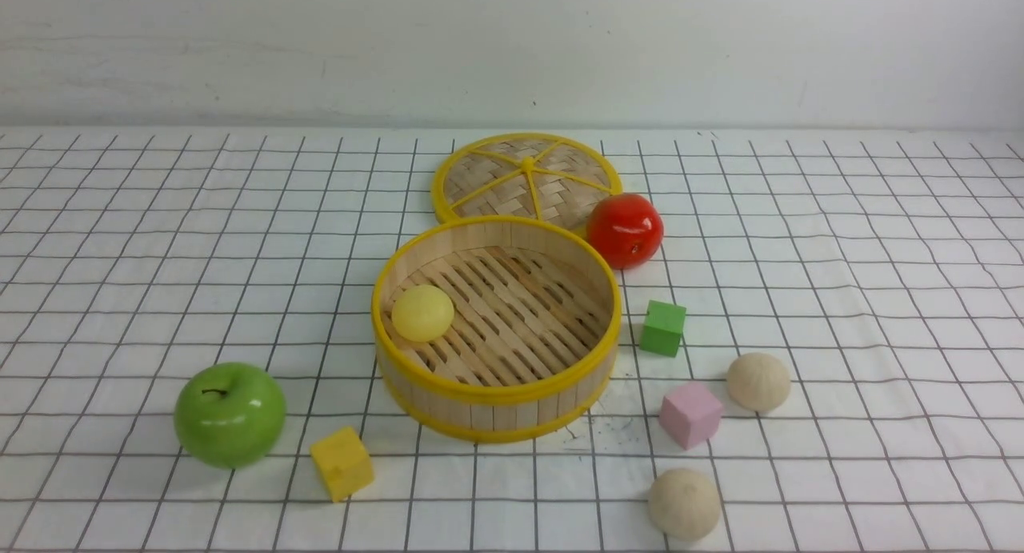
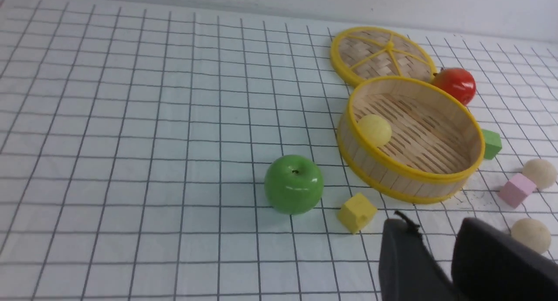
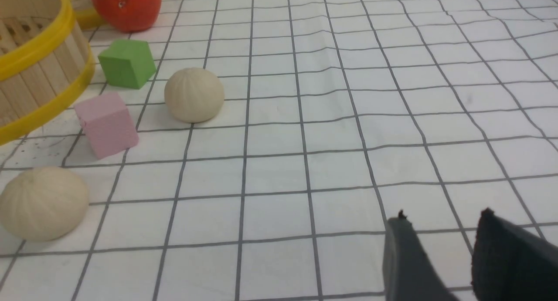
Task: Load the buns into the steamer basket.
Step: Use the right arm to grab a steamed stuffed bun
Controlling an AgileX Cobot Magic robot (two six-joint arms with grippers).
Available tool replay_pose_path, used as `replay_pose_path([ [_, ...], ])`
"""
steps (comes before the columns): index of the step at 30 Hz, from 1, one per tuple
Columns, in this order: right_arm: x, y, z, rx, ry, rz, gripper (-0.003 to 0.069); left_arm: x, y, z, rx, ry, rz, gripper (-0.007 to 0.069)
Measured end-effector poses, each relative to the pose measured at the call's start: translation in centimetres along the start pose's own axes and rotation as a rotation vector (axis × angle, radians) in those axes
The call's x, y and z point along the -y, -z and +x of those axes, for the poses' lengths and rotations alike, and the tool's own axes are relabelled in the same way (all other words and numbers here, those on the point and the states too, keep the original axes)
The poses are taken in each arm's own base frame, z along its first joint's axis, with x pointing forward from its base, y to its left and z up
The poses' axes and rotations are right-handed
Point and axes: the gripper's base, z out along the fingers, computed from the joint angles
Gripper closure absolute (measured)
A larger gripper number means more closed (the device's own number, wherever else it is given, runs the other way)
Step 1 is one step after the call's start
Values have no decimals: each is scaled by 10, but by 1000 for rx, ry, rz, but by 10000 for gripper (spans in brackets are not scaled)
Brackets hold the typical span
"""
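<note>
The steamer basket [image 1: 496, 413] stands mid-table with the pale yellow bun [image 1: 422, 313] on its slatted floor, by the left wall. Two cream buns lie on the cloth to its right, one further back [image 1: 758, 382] and one near the front edge [image 1: 684, 502]. Neither arm shows in the front view. In the left wrist view my left gripper [image 2: 431, 222] hangs open and empty above the cloth, short of the basket [image 2: 392, 179] and beside the near cream bun [image 2: 530, 235]. My right gripper [image 3: 442, 216] is open over bare cloth, well away from both cream buns [image 3: 194, 95] [image 3: 42, 203].
The flat woven lid [image 1: 524, 177] lies behind the basket, with a red apple [image 1: 625, 230] next to it. A green apple [image 1: 230, 414] and yellow cube [image 1: 342, 462] sit front left. A green cube [image 1: 662, 327] and pink cube [image 1: 690, 414] lie between basket and cream buns.
</note>
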Motion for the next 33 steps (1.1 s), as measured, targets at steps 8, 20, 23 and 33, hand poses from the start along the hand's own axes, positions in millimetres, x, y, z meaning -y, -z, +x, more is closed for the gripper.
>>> replay_pose_path([
  [8, 0, 0, 0, 0, 0, 0, 420, -1, 0, 12, -8, 33, 23, 638],
  [20, 0, 0, 0, 0, 0, 0, 420, 0, -1, 14, -21, 41, 44, 638],
  [23, 0, 0, 0, 0, 0, 0, 420, 0, -1, 14, -21, 41, 44, 638],
  [33, 0, 0, 0, 0, 0, 0, 420, 1, -1, 12, -3, 40, 46, 638],
])
